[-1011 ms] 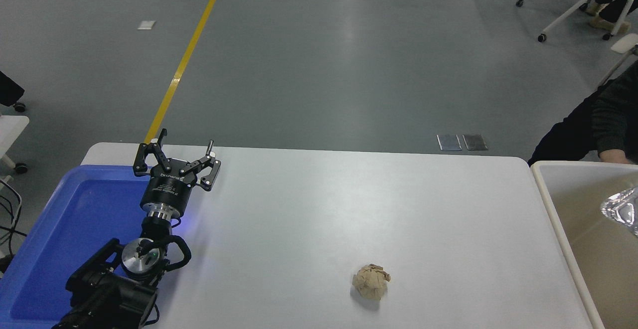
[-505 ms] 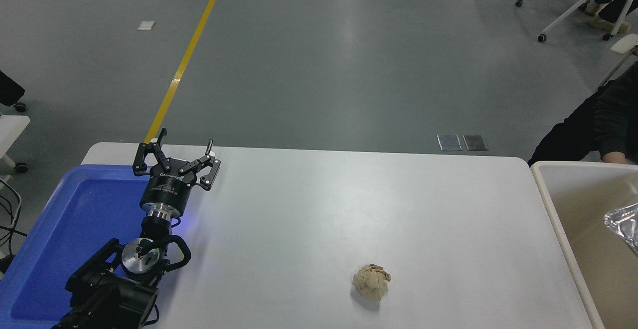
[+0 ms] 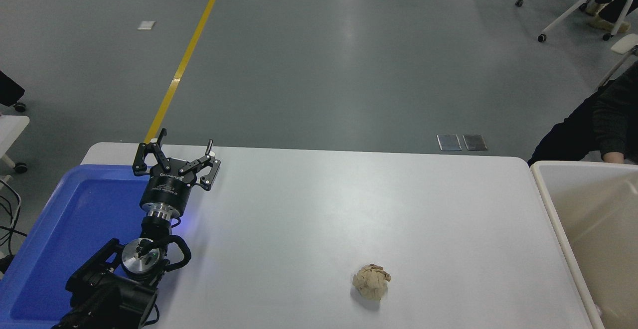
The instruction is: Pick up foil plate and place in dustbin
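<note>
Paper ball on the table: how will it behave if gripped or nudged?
The paper ball looks crumpled and loosely packed, so it is probably light and would squash under a firm grip. Its lumpy, roundish shape suggests a nudge would make it slide or wobble, not roll far.

My left arm (image 3: 114,279) was matte black with looping black cables and a round silver joint cap. A polished metal collar joined a black cylindrical wrist bearing pale lettering, ending in my left gripper (image 3: 175,162) with black linkage fingers (image 3: 142,157).
</note>
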Robot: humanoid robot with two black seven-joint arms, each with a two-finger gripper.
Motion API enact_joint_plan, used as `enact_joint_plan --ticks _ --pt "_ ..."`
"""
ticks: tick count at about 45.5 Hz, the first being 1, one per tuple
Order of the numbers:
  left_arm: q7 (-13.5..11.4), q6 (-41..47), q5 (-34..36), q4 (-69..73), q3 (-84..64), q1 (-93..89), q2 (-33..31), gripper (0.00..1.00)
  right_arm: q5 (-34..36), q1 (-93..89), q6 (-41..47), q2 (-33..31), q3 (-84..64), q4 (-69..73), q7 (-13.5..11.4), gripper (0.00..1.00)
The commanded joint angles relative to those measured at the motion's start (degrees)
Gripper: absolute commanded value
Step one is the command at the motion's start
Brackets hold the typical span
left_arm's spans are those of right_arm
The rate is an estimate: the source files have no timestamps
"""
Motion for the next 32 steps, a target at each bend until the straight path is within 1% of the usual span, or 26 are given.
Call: enact_joint_plan --ticks 1,10,14,20,26,32 --pt "-0.1 0.0 0.0 0.0 0.0 0.0 0.0 0.99 -1.2 4.5 2.8 -1.2 -0.9 0.3 0.0 1.0" --pt "0.0 0.0 0.0 0.0 0.0 0.0 0.0 0.99 -3.8 10.7 7.4 -1.4 -6.3 1.1 0.0 1.0" --pt "-0.1 0.0 0.0 0.0 0.0 0.0 0.0 0.99 -4.4 13.7 8.3 -2.2 -8.7 5.3 0.0 1.0" --pt "-0.1 0.0 0.1 0.0 0.0 0.0 0.0 0.99 -5.6 20.6 9.2 -8.9 -13.0 17.9 0.0 1.0" --pt "-0.1 0.0 0.1 0.0 0.1 0.0 0.0 0.99 -9.4 28.7 9.1 -15.4 -17.5 32.4 0.1 1.0" --pt "0.0 0.0 0.1 0.0 0.1 0.0 0.0 0.99 -12.6 34.3 9.3 -19.7 -23.7 41.5 0.4 1.0"
